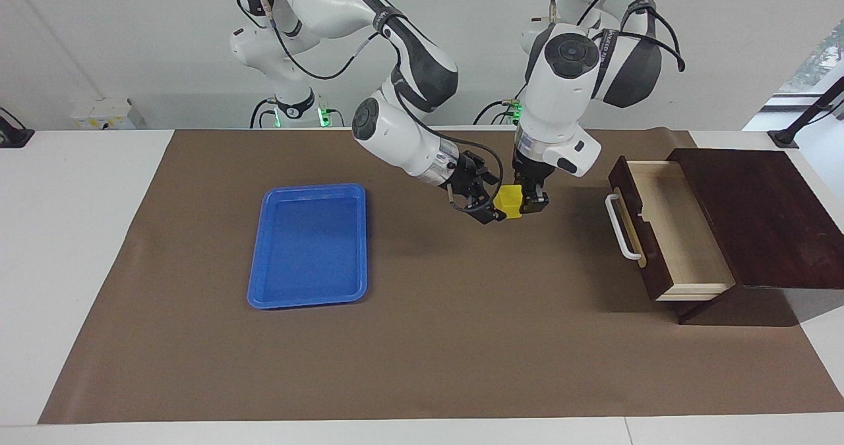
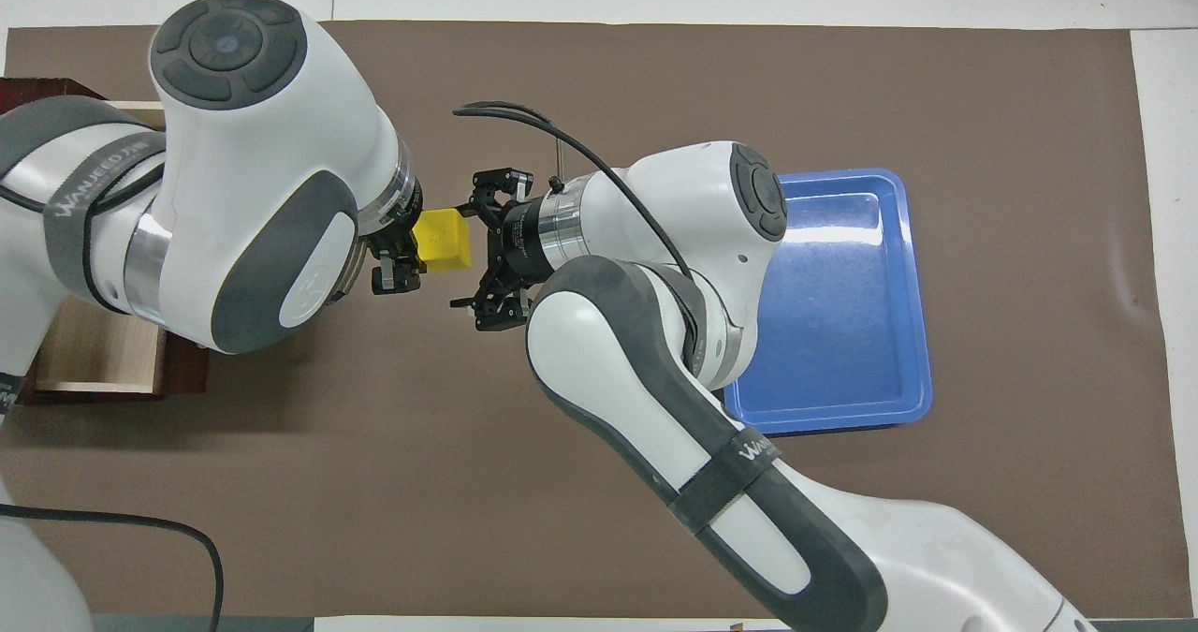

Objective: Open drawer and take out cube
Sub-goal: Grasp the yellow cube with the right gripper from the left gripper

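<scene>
1. White table (image 1: 79,234) with a brown mat (image 1: 422,353) on it sits under two white robot arms.
2. The left gripper (image 1: 531,202) hangs over the middle of the mat and points down.
3. It is clamped on the cube (image 1: 509,201), which is small and yellow.
4. The cube is up in the air, above the mat, and sticks out from the left gripper toward the right gripper.
5. The right gripper (image 1: 486,198) comes in from the side and slants downward.
6. Its fingers are spread wide, one on each side of the cube.
7. I cannot tell if those fingers touch the cube; they do not squeeze it.
8. From above, the cube (image 2: 443,239) sits between the left gripper (image 2: 398,256) and the right gripper (image 2: 482,250).
9. The drawer (image 1: 666,227) is on the left gripper's side, toward the left arm's end of the table.
10. It is pulled out of its dark brown box (image 1: 758,214).
11. Its pale wood inside shows, and I see nothing in it.
12. Its white handle (image 1: 620,227) faces the grippers.
13. A blue tray (image 1: 310,244) lies flat on the mat on the right gripper's side, toward the right arm's end of the table.
14. The tray is well apart from both grippers.
15. From above, the right arm's elbow covers one corner of the tray (image 2: 842,295).
16. A black cable (image 2: 599,159) loops over the right arm's wrist.
</scene>
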### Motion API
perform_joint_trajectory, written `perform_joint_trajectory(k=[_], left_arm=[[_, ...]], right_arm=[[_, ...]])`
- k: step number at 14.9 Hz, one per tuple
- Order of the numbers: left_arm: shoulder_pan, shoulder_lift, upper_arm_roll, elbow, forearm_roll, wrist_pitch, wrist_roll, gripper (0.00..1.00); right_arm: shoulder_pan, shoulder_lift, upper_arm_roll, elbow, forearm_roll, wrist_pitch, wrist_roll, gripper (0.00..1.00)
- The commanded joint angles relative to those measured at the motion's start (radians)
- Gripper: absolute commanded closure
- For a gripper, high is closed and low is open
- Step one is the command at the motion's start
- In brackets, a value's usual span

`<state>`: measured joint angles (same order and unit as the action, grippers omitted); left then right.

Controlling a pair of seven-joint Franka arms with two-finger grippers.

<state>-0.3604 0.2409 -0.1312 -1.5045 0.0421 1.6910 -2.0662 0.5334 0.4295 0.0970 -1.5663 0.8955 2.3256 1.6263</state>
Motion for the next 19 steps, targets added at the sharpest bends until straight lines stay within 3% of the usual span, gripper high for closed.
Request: perform_joint_trajectory(k=[1,4,6,7,8,9,10,19], left_arm=[[-0.002,-0.005,0.004,-0.008,-0.013,0.015,-0.012,1.0],[-0.002,-0.005,0.004,-0.008,-0.013,0.012,-0.012,1.0],[-0.002,-0.005,0.004,-0.008,-0.011,0.013,-0.012,1.0],[-0.002,-0.005,0.005,-0.008,-0.013,0.015,-0.012,1.0],[-0.002,-0.005,0.004,-0.008,-0.013,0.016,-0.012,1.0],[-0.002,-0.005,0.004,-0.008,-0.013,0.016,-0.012,1.0],[-0.002,-0.005,0.004,-0.008,-0.011,0.016,-0.012,1.0],[-0.002,-0.005,0.004,-0.008,-0.008,0.018,-0.012,1.0]], right_arm=[[0.016,0.0,0.001,0.009,-0.01,0.005,0.006,0.0],[0.017,0.0,0.001,0.023,-0.01,0.006,0.006,0.02],[0.016,0.002,0.001,0.034,-0.016,0.006,0.004,0.19],[0.014,0.002,0.001,0.034,-0.012,0.006,0.003,0.42],[0.005,0.002,0.001,0.034,-0.009,0.003,0.003,0.74],[0.001,0.002,0.001,0.034,-0.007,-0.003,0.001,0.95],[0.002,0.002,0.001,0.034,-0.007,-0.005,-0.015,1.0],[-0.007,0.003,0.001,0.037,0.002,-0.012,-0.065,1.0]])
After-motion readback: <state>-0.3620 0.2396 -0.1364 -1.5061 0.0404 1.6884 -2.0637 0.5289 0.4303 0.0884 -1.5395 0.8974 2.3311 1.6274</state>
